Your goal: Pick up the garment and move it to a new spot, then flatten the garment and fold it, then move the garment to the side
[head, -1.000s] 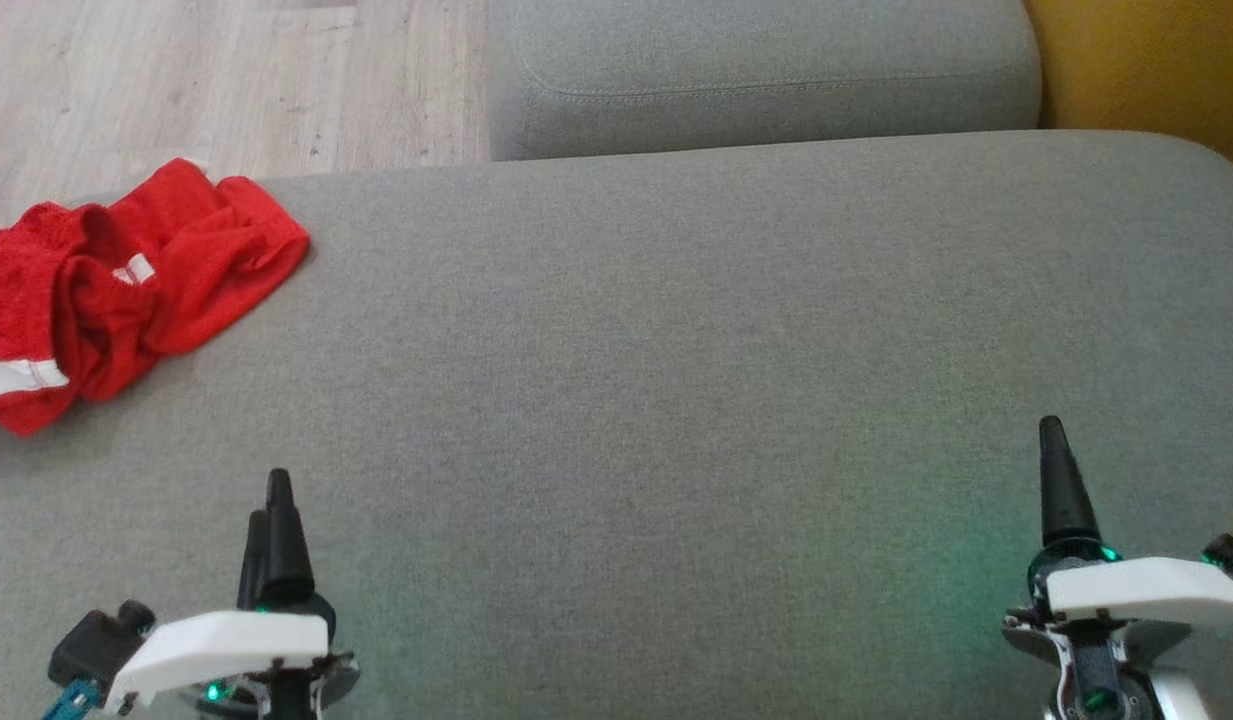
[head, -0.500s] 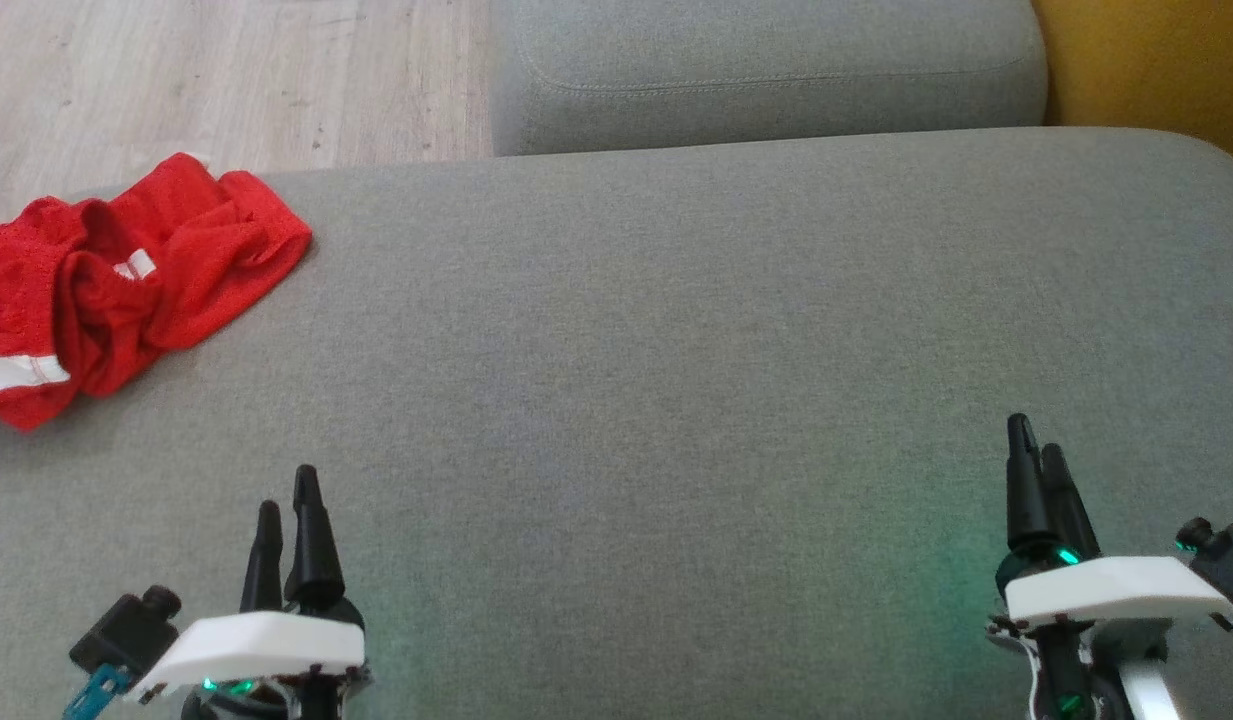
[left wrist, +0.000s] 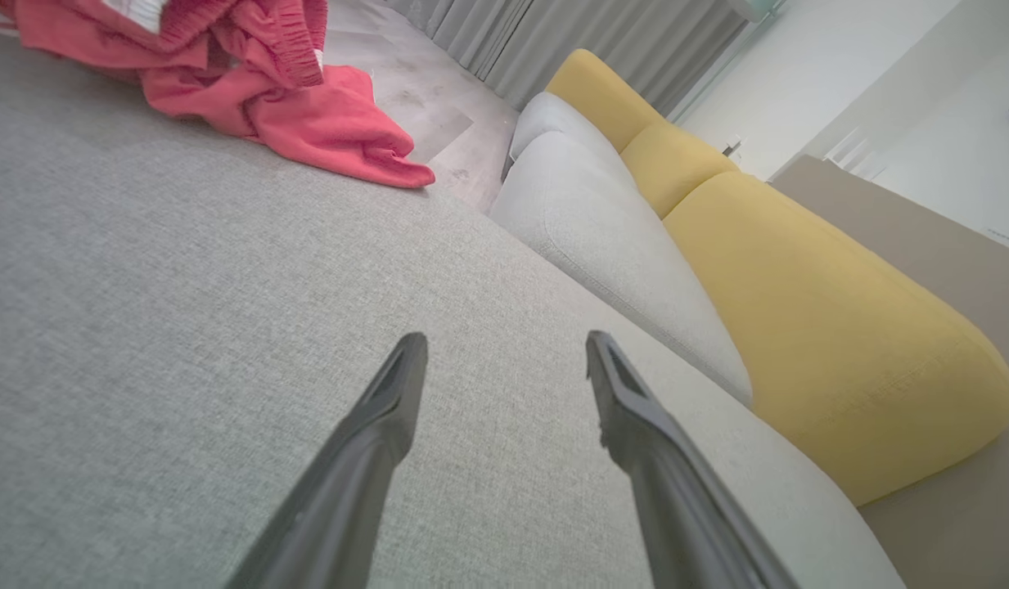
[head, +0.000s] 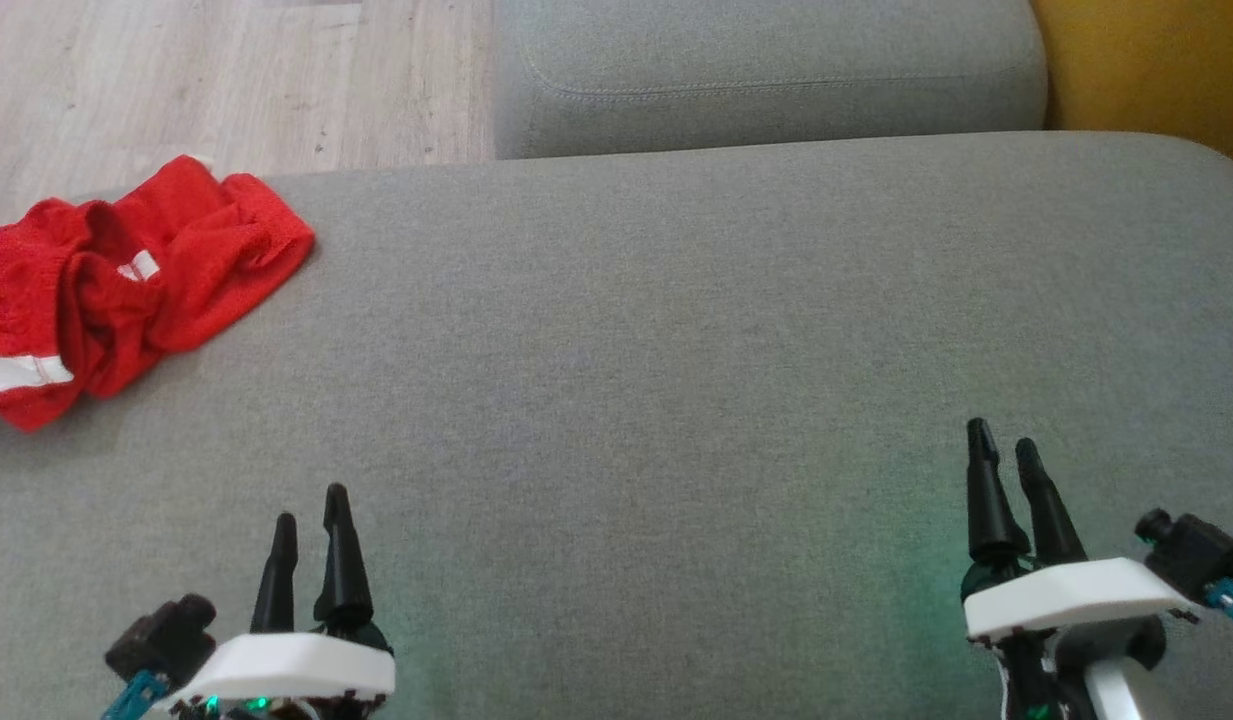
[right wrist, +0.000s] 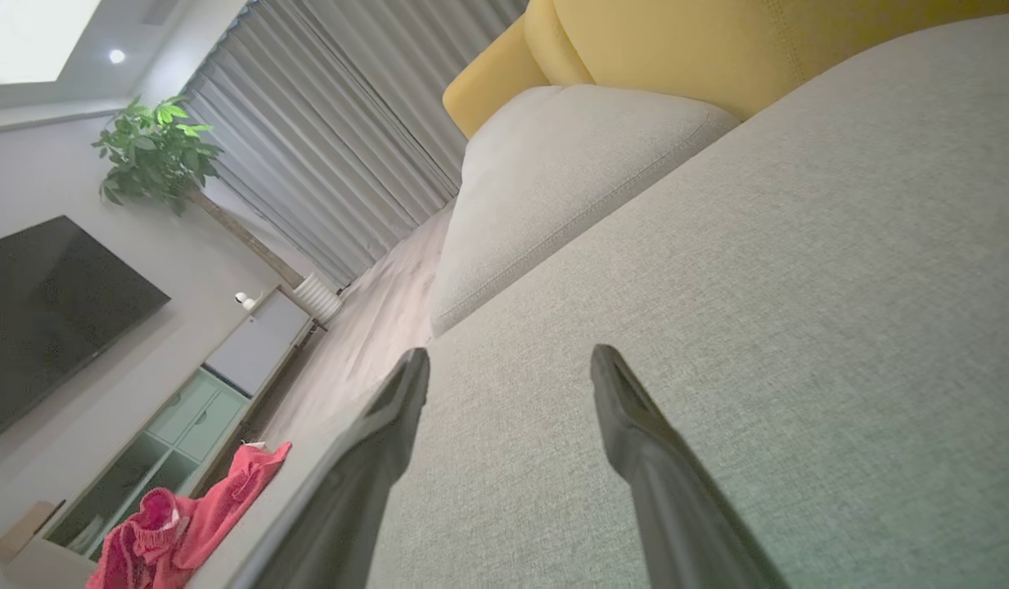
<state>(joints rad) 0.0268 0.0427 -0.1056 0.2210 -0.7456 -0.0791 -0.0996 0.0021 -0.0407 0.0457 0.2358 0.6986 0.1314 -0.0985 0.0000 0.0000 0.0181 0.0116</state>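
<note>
The red garment (head: pixel 126 280) is lying crumpled at the far left corner of the sofa (head: pixel 676 350) seat, its long axis slanting from near-left to far-right. The left gripper (head: pixel 310 505) is hovering spread and empty, the garment ahead and to its left. The right gripper (head: pixel 1002 437), likewise spread and empty, is sitting well apart across the seat, so the left arm is looking better placed to reach

The left gripper (head: pixel 310 506) and right gripper (head: pixel 1001 436) each have two tapered black fingers (head: pixel 343 560), a white housing (head: pixel 296 668), a small black camera (head: pixel 161 640) and perhaps a teal cable (head: pixel 136 693).
</note>
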